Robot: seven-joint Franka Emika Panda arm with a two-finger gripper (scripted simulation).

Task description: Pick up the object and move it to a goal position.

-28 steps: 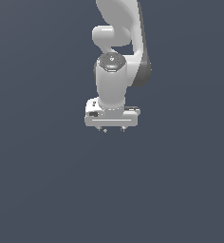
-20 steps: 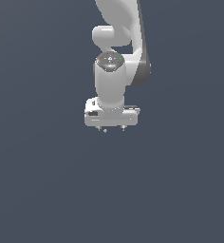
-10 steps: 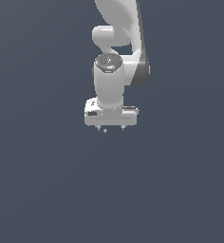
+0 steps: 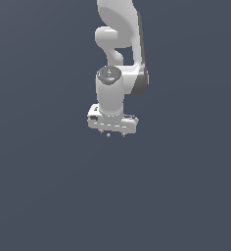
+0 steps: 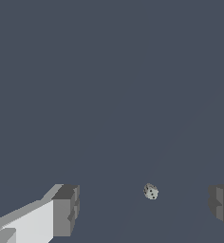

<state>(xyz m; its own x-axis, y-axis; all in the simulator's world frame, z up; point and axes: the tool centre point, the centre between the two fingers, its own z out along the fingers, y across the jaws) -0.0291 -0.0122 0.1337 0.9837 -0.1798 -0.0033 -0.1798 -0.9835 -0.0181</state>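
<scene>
In the wrist view a small white die-like object with dark dots [image 5: 151,191] lies on the grey floor, between my two fingers and apart from both. One finger [image 5: 66,210] and the other finger [image 5: 222,204] stand wide apart, so my gripper [image 5: 144,209] is open and empty. In the exterior view the white arm hangs down with the gripper [image 4: 114,135] pointing at the floor; only its fingertips show below the hand. The object is just visible as a tiny speck in the exterior view.
Plain dark grey floor [image 4: 176,196] surrounds the arm in the exterior view. No goal marker shows in either view.
The arm's hand has shifted slightly toward the exterior view's left and a little lower. The fingers look the same.
</scene>
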